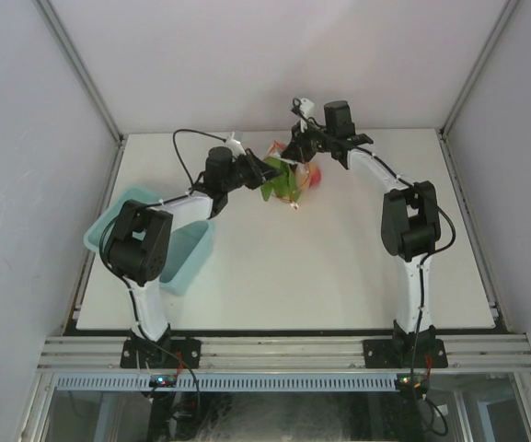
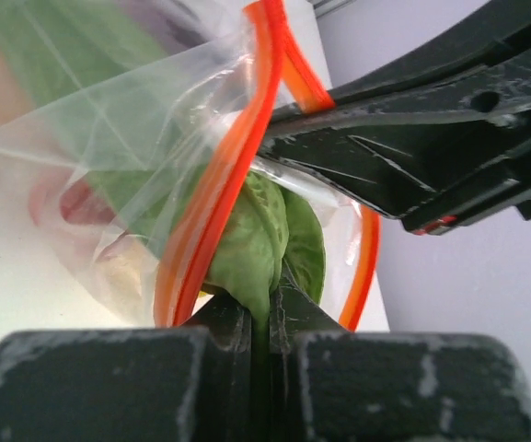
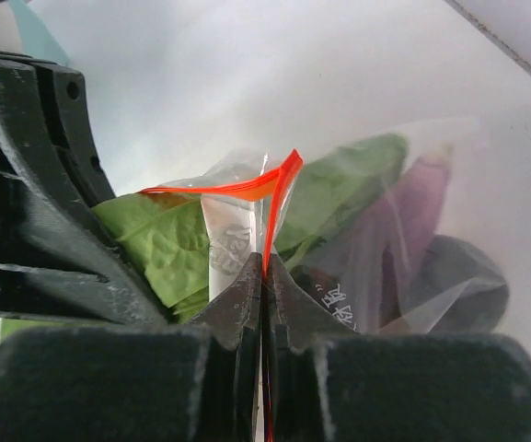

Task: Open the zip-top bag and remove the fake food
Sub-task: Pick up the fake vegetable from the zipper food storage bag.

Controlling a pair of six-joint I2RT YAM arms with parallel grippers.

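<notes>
At the far middle of the surface, I see the zip-top bag held between both arms. My left end effector is pressed together on a green leaf piece at the bag's mouth. My right end effector pinches the red-orange zip strip. More fake food, a purple piece among it, sits inside the bag. A light blue bin stands near the left edge.

White table I'm working over from here, plain matte top filling the space between grey walls, one light blue bin sitting directly on it at the left edge, open side up, in the near half.
</notes>
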